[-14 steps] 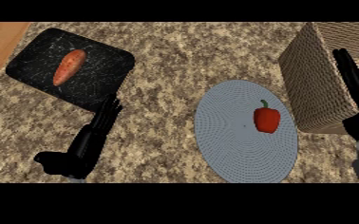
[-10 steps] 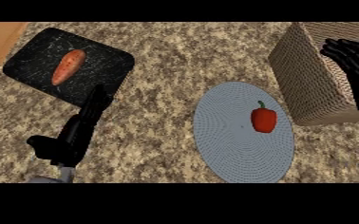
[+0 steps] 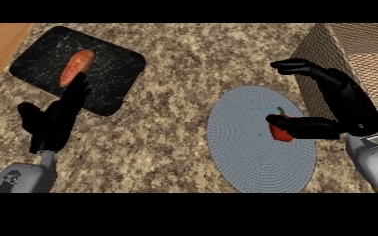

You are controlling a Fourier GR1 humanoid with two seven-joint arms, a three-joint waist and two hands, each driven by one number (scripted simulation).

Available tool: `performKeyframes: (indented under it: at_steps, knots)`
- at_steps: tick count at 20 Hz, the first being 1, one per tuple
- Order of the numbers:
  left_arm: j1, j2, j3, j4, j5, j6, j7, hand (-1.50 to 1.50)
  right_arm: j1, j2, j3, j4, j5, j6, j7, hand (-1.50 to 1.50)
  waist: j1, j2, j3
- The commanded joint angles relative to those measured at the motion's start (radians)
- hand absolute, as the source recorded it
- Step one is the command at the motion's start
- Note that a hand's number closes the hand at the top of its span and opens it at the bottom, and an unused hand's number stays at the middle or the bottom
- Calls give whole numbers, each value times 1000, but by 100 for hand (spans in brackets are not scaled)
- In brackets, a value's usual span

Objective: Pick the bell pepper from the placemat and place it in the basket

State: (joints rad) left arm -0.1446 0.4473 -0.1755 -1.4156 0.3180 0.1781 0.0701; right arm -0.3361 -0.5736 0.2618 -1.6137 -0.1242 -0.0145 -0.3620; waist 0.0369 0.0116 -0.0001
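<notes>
The robot's right hand (image 3: 345, 105), black and glossy, hangs spread wide over the right edge of the round placemat (image 3: 251, 155), its fingers arched well apart from the thumb. The thumb lies across the right side of the red bell pepper (image 3: 279, 129), at least overlapping it from this angle; whether it actually touches cannot be told. The fingers reach up and leftward above the placemat's far edge, closed on nothing. The bell pepper, small and smooth with a short dark stem, sits on the right half of the placemat, a pale blue-grey disc with a fine woven, ringed texture.

Just right of the placemat stands the basket (image 3: 334, 45), a boxy tan container with tightly woven wicker walls; its near corner rises behind the right hand. The placemat rests on a countertop (image 3: 184, 80) of speckled brown and beige stone.

Well left of the placemat, the left hand (image 3: 53, 122) is held upright with fingers straight and together, thumb out to the side, holding nothing, on a grey forearm (image 3: 26, 177). Its fingertips (image 3: 77, 80) overlap the near edge of a black rounded-corner cutting board (image 3: 111, 70) marked with pale scratches. On that board, far left of the placemat, lies an orange, elongated carrot-like vegetable (image 3: 76, 66), tilted.
</notes>
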Motion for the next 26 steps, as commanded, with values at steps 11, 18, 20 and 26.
performKeyframes:
  at_steps: [11, 18, 20, 26]
  knots:
    - [-43, 59, 75, 48, 19, -36, 100, 0, -287, -61, 162, -138, 337, 38, 807, -150, -46, -27, -7]
    - [-33, 29, 56, 45, -21, -9, 73, 0, -509, -226, 81, -152, 311, 308, 1183, -150, -44, -23, -4]
    - [-87, 28, 73, 56, -8, -12, 108, 0, -576, -223, 62, -81, 217, 427, 1195, -150, -34, -15, -3]
    - [-11, 2, 72, 28, -8, -33, 66, 0, -545, -292, -40, -100, -76, 660, 1286, -150, -39, -18, -1]
